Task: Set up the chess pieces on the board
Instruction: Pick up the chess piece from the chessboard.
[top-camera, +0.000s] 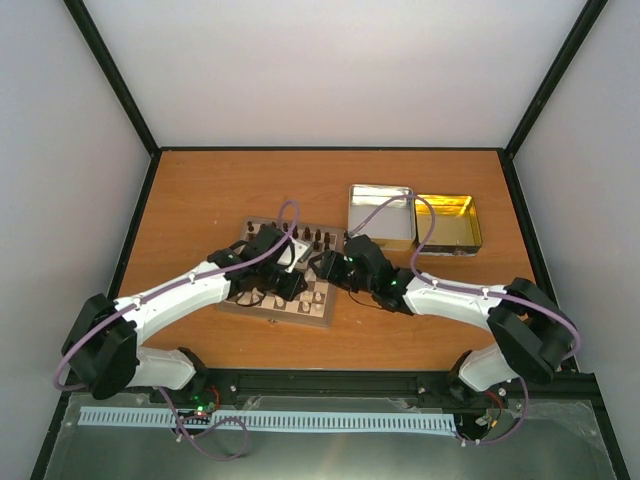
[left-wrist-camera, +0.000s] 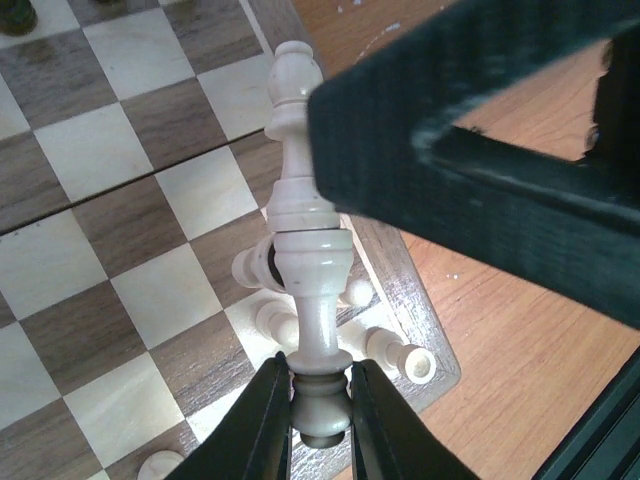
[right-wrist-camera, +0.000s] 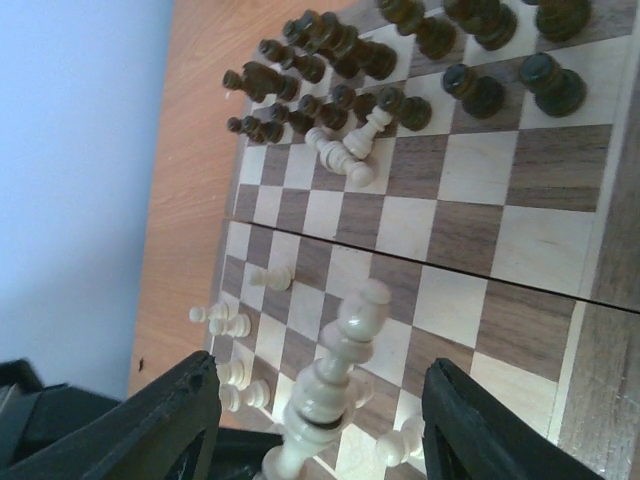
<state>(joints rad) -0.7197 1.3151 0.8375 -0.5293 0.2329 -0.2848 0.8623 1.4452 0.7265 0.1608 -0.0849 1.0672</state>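
The board (top-camera: 318, 302) lies mid-table, and its checkered squares (right-wrist-camera: 440, 230) fill the right wrist view. My left gripper (left-wrist-camera: 318, 372) is shut on the knobbed end of a cream chess piece (left-wrist-camera: 312, 300), held above the board's corner. A second cream piece (left-wrist-camera: 292, 110) sits against its wide end, pointing away. My right gripper (right-wrist-camera: 320, 400) is open, with its fingers (right-wrist-camera: 180, 420) on either side of that second piece (right-wrist-camera: 350, 340) and apart from it. Dark pieces (right-wrist-camera: 340, 60) stand in the far rows. Cream pieces (right-wrist-camera: 345, 155) lie toppled beside them.
Small cream pieces (left-wrist-camera: 395, 355) stand on the board corner below the held one; others (right-wrist-camera: 225, 322) stand near the board's edge. A silver tin (top-camera: 380, 215) and a gold tin (top-camera: 447, 222) sit behind the board at right. Both grippers (top-camera: 305, 275) meet over the board.
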